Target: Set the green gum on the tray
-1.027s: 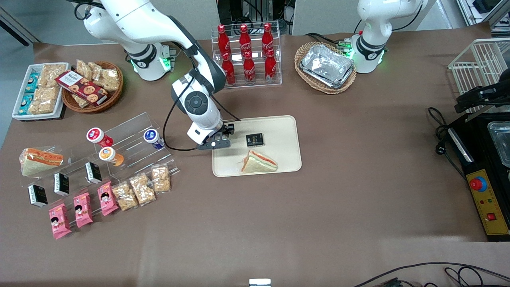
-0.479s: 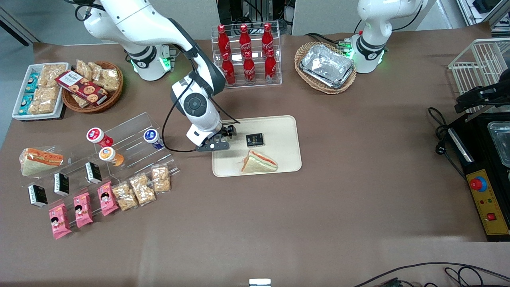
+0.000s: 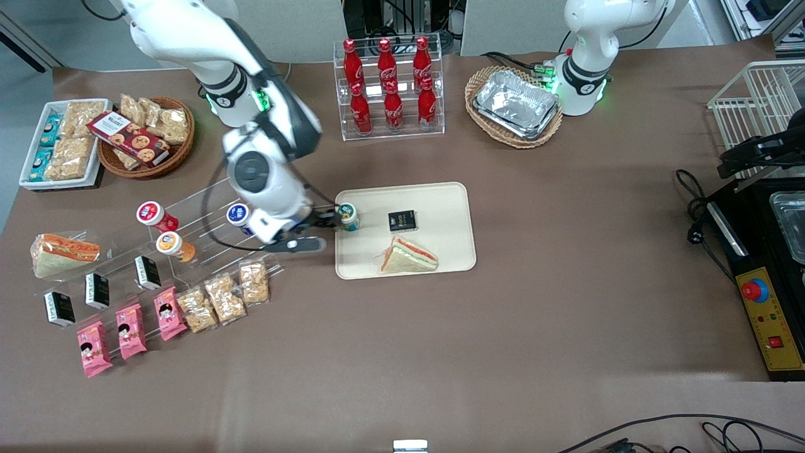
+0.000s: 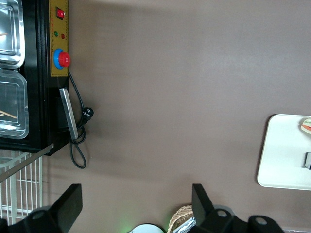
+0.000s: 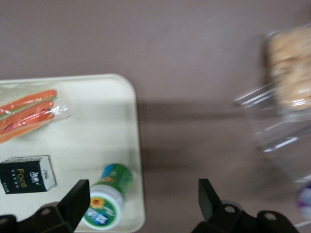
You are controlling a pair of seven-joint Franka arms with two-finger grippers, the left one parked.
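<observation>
Standing free at the tray's (image 3: 440,251) edge, the green gum (image 3: 347,217) is delivered. My gripper (image 3: 317,231), fingers apart and empty, has withdrawn over the counter (image 3: 503,327) since a second ago.

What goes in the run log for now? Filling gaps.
green-lidded gum bottle: upright on cream rectangular tray | end effector: open, beside tray, off bottle

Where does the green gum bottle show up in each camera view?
Front view: green gum stands on the tray, at its edge toward the working arm, beside the open gripper.
Right wrist view: green gum near the tray's corner.
Left wrist view: not in it.
Shared landmark: the tray.
</observation>
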